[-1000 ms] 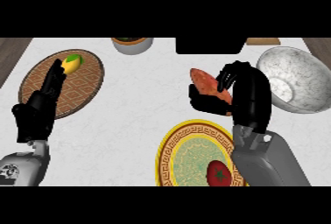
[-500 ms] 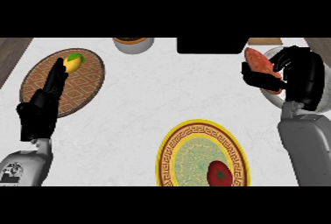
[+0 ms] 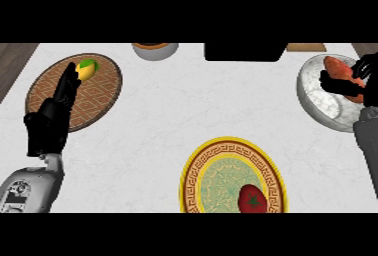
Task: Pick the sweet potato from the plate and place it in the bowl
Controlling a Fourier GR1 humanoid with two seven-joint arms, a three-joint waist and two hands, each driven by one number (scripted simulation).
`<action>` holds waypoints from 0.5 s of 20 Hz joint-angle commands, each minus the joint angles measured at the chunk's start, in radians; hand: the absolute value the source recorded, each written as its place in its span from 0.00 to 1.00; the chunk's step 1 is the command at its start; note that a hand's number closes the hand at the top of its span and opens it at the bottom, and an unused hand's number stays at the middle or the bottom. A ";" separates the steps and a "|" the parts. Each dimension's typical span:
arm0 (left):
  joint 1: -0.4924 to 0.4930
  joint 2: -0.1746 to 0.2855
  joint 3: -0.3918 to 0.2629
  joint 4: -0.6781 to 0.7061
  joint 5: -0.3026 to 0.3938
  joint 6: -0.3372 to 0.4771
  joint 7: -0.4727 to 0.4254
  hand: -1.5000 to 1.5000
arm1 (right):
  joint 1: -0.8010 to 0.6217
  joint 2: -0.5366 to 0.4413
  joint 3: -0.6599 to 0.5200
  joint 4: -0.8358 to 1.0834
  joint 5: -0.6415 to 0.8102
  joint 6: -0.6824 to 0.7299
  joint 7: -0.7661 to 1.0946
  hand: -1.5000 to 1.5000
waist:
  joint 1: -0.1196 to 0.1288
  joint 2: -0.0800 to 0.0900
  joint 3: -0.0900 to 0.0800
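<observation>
Sweet potato held over the bowl, upper right of the frame.
The right hand curls its fingers round the sweet potato and hides part of it. The right edge cuts off both bowl and hand. Open white counter fills the middle. The left hand rests straight-fingered at the left.
</observation>
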State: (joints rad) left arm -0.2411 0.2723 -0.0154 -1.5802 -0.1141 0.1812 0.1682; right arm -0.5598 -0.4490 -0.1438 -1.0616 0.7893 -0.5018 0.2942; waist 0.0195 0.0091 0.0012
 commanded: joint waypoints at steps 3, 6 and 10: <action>-0.010 -0.021 -0.006 0.023 0.003 -0.010 -0.032 0.50 | -0.127 -0.071 -0.120 0.401 -0.037 -0.126 -0.203 1.00 | 0.027 0.013 0.002; -0.029 -0.050 -0.036 -0.003 -0.011 -0.001 0.006 0.50 | -0.133 -0.060 -0.196 0.487 -0.158 -0.098 -0.305 1.00 | 0.024 0.011 0.004; -0.001 -0.031 -0.031 -0.023 -0.014 -0.017 -0.007 0.50 | -0.197 -0.076 -0.237 0.615 -0.221 0.017 -0.391 0.00 | 0.035 0.013 0.004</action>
State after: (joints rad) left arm -0.2420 0.2500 -0.0318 -1.5900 -0.1208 0.1682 0.1628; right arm -0.7057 -0.5054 -0.3258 -0.5730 0.6376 -0.5433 0.0010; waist 0.0441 0.0175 0.0040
